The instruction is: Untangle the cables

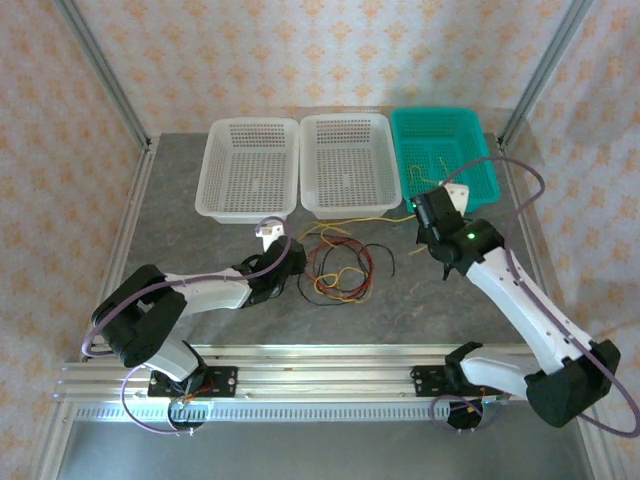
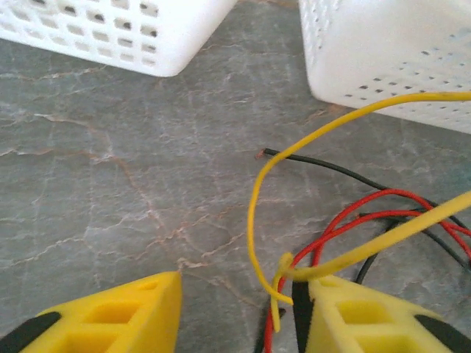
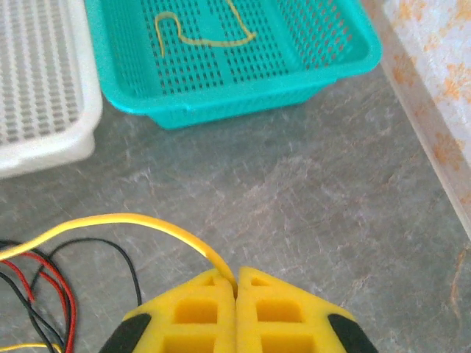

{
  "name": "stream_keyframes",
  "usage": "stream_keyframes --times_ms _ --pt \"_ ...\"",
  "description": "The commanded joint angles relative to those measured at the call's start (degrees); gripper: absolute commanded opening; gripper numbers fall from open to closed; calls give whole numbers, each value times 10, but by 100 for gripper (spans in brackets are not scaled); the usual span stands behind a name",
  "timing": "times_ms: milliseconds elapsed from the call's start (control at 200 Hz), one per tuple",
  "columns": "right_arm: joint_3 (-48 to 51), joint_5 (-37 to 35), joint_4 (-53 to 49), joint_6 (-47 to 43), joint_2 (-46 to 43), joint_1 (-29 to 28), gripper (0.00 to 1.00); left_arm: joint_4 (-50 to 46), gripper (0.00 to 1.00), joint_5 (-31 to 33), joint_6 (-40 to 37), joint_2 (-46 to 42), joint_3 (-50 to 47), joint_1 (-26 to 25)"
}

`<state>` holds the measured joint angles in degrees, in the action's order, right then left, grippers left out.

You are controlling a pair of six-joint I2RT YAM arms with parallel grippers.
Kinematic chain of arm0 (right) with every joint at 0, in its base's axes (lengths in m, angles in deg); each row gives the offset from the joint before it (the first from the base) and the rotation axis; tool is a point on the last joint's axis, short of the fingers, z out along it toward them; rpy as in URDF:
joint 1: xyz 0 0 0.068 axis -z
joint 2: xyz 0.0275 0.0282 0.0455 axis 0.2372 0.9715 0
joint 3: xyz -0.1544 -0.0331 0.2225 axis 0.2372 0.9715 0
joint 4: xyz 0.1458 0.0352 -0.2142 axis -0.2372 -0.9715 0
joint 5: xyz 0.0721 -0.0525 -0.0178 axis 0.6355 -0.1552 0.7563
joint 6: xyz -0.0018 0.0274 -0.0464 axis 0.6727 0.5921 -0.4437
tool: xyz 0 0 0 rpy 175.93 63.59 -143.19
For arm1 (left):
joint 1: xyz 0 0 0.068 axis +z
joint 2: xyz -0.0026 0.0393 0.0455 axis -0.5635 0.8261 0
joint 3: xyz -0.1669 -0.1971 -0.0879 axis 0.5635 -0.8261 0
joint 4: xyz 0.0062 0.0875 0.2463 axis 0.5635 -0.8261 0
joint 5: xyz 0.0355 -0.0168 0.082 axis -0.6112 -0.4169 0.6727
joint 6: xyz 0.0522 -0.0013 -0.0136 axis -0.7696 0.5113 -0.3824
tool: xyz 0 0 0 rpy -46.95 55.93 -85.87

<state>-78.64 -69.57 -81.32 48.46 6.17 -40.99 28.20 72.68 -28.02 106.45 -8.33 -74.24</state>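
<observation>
— Where were the cables [image 1: 340, 265] found?
— They were seen lying in a loose red, black and yellow tangle on the table [image 1: 420, 315], just in front of the white baskets [image 1: 250, 208], between the two arms.
— Was any of them held?
— One yellow cable [image 3: 132, 220] was pinched by the right tool [image 3: 235, 288], whose fingers were pressed together on it, near the teal basket [image 3: 243, 103]. A second yellow cable [image 3: 202, 40] was seen lying inside that basket.
— And the left tool [image 2: 243, 283]?
— It was seen spread at the tangle's left edge, low over the table. A yellow strand [image 2: 254, 213] was bent against the inner face of one finger, but nothing was clamped.
</observation>
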Motion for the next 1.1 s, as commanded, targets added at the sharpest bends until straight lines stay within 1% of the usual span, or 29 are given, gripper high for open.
stream_keyframes --times_ms 0,100,240,365,506,601,691,736,751,841,886,1006,1096 --pt "-25 -53 8 -3 -20 7 0 -16 49 19 1 -10 -15 11" --pt "-30 -75 6 2 -31 8 0 -14 53 18 1 -13 -23 14" --pt "-36 -105 15 3 -53 10 0 -13 54 19 3 -17 -35 19" --pt "-39 -98 38 -16 -78 10 0 -7 55 17 5 -21 -44 21" --pt "-32 -75 71 -28 -106 11 0 23 62 -2 -6 -40 -59 21" --pt "-29 -51 86 -20 -117 10 0 68 66 -39 -32 -71 -73 21" --pt "-32 -9 89 -10 -113 11 0 114 69 -86 -67 -106 -81 21" --pt "-35 15 84 -3 -108 11 0 124 70 -100 -76 -122 -79 21" --pt "-36 22 81 0 -105 11 0 126 70 -103 -91 -127 -79 21" --pt "-47 47 58 19 -92 12 0 129 72 -130 -123 -149 -65 21" --pt "-54 54 40 30 -84 13 0 130 74 -148 -136 -154 -55 21" --pt "-66 92 16 46 -75 17 0 137 78 -225 -167 -148 -28 21" --pt "-71 117 16 52 -81 19 0 158 78 -272 -173 -129 -19 21"
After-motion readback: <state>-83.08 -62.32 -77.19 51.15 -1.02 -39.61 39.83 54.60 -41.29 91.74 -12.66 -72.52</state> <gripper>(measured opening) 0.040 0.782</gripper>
